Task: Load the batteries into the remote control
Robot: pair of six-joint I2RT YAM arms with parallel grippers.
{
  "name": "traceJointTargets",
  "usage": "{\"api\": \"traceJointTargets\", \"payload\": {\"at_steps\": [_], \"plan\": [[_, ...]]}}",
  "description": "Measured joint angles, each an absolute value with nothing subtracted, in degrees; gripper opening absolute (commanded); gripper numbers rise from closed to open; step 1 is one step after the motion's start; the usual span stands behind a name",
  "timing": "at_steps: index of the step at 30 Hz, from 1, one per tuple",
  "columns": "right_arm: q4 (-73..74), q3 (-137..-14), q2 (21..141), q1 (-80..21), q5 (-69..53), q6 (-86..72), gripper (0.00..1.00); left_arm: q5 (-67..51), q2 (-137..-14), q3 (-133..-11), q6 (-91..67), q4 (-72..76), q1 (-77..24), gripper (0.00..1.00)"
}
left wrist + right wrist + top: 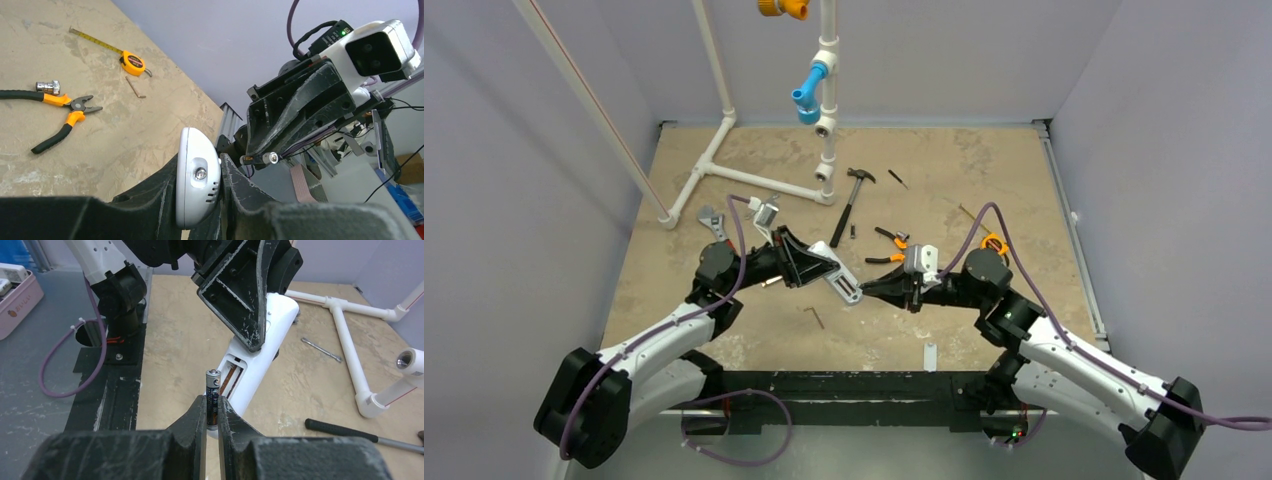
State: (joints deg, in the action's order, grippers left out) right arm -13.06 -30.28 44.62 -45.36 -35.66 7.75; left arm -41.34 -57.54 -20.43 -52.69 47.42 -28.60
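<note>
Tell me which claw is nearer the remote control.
Left. The left claw grips the remote control; the right claw, shut on a battery, hovers just short of its open compartment.

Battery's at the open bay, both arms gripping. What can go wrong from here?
1. The right gripper pinches the battery by one end only; pressing it in could make it pivot or slip out.
2. The left gripper holds the remote control in the air, away from the open compartment; a push there may twist it in the grip.

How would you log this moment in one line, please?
left gripper: shut on remote control | right gripper: shut on battery | battery outside open compartment, not yet inserted
</note>
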Motion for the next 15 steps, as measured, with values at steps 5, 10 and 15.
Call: {"api": "traceJointTargets", "payload": {"at_steps": [5,10,15], "plan": [[-15.2,-29.7,43.9,-45.4,-38.6,9.2,0.0,-41.1,-58.0,-20.4,-52.7,47.0,-28.6,0.0],[-18.8,-28.1,41.7,-45.4,-43.1,11.0,0.0,-41.1,-58.7,-20.4,-53.0,47.4,-28.6,0.0],[-21.7,-27.9,39.8,-45.4,-46.2,11.3,0.0,-41.1,-59.7,-20.4,-53.6,48.8,-28.7,0.0]]}}
